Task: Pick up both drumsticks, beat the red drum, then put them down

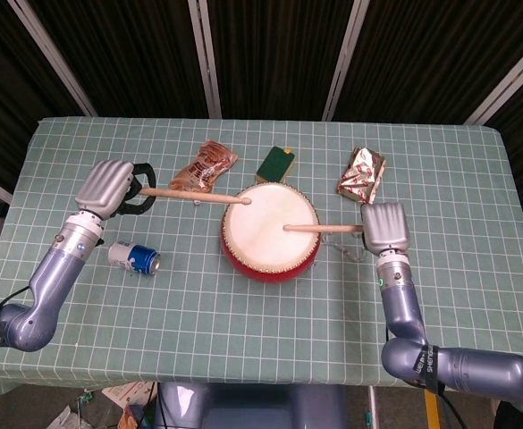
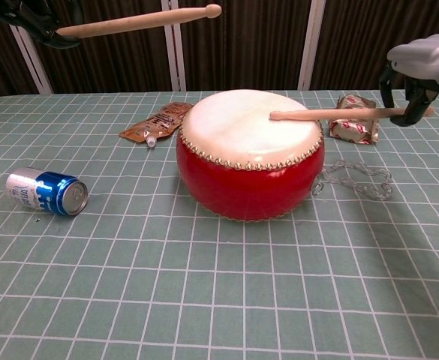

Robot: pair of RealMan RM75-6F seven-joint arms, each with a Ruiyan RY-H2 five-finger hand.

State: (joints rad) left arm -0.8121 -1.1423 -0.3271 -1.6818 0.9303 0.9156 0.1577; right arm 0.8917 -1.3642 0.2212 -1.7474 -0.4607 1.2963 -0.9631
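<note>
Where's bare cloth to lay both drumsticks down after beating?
Widest bare stretch: the front of the table, before the red drum. Also free right of the right hand. Crowded behind the drum: brown packet, green packet, foil packet. Blue can lies front left.

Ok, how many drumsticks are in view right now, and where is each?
2. One drumstick is held by the left hand, raised above the red drum. The other drumstick is held by the right hand, its tip down on the drumhead. None looks hidden.
</note>
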